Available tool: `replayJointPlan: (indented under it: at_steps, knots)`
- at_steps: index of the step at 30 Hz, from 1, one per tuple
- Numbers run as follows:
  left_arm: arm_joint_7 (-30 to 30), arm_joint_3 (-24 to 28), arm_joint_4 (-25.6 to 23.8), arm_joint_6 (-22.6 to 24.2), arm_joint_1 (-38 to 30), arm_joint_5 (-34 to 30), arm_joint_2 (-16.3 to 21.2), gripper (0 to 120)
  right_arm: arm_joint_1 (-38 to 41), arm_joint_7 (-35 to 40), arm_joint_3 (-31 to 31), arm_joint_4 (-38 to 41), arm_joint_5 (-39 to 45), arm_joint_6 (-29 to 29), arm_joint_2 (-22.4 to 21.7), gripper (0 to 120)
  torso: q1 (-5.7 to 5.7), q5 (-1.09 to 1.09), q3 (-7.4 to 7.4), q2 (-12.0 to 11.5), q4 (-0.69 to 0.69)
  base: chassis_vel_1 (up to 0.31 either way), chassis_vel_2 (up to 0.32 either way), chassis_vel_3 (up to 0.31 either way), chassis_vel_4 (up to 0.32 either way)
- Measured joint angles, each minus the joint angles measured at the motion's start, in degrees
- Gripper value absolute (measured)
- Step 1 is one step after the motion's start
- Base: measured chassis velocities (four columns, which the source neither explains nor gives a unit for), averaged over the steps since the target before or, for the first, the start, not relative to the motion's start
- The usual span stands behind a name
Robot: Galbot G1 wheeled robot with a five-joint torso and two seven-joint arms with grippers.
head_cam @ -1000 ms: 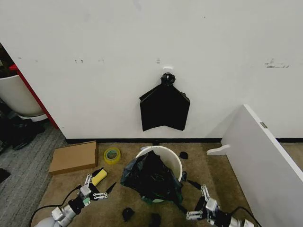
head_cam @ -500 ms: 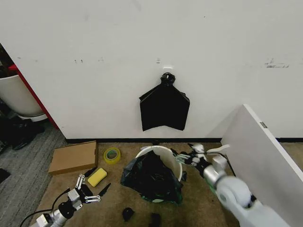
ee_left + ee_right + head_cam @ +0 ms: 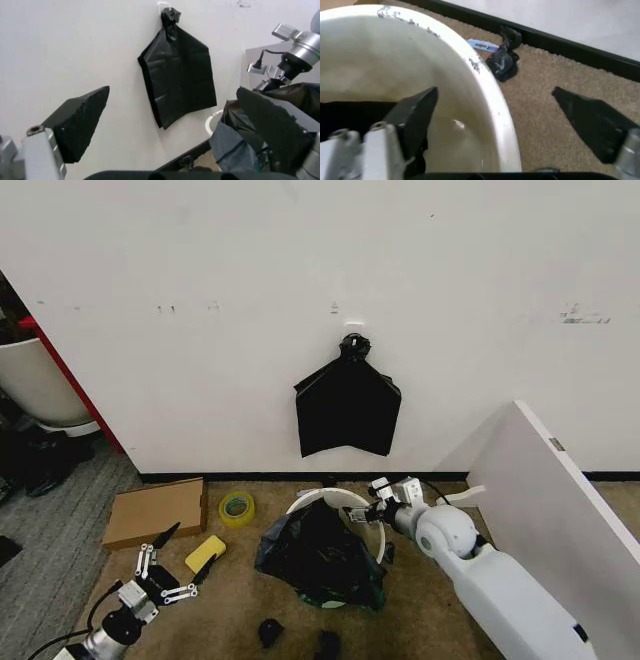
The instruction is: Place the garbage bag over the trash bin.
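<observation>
The right gripper (image 3: 362,513) hangs spread at the bin's (image 3: 368,510) rim, about 2 o'clock; the bag (image 3: 318,558) drapes its 7 o'clock side. The left gripper (image 3: 165,565), spread, sits well apart.

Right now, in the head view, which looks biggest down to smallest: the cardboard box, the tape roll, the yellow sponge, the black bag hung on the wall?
1. Black bag on the wall
2. Cardboard box
3. Yellow sponge and tape roll, about alike.
</observation>
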Motion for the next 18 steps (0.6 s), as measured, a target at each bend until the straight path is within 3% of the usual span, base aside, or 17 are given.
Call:
replayJointPlan:
  at_steps: [10, 18]
  knots:
    - [-0.5, 0.7, 1.0, -0.8, -0.2, 0.3, 0.0, 100, -1.4, -0.7, 0.7, 0.4, -0.5, -0.3, -0.2, 51, 0.0, 0.0, 0.0, 0.0, 0.0, 0.0, 0.0, 0.0, 0.0]
    - [-1.9, 1.3, 0.5, -0.9, 0.0, -0.2, 0.4, 100, -2.9, 6.1, 0.5, 1.6, 4.3, 0.1, 0.1, 23, 0.0, 0.0, 0.0, 0.0, 0.0, 0.0, 0.0, 0.0, 0.0]
